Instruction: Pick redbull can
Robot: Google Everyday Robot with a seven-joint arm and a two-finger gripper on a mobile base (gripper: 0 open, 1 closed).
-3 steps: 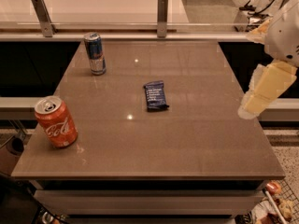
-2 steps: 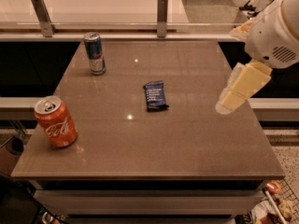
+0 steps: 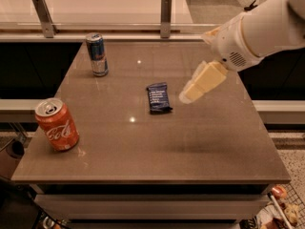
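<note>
The redbull can [image 3: 97, 54] stands upright on the table [image 3: 200, 147], well apart from the dark blue snack wrapper [image 3: 158, 97], behind it and to its left, close to the back edge. The gripper [image 3: 186, 96] hangs in the air just to the right of the wrapper, well above the table, at the end of the white arm [image 3: 257, 27] that comes in from the right of the wrapper. The gripper is wide open. It holds nothing.

From here several things can go wrong, in my judgement. The straight way from the gripper to the can passes over the wrapper. If the gripper travels too low, it can push the wrapper along the table, maybe into the can. The can is slim and tall, so a touch from the side, high on its body, can tip it over, and then it may roll toward the back edge behind the wrapper. If the gripper arrives not wide enough, it can strike the silver top or the wall of the can instead of going around it. The Coca-Cola can [image 3: 57, 124] stands well to the left of the wrapper and in front of it, near the front corner. It is far from the path, so I think a mistaken grasp there is unlikely, but the wrong can is the other risk.
</note>
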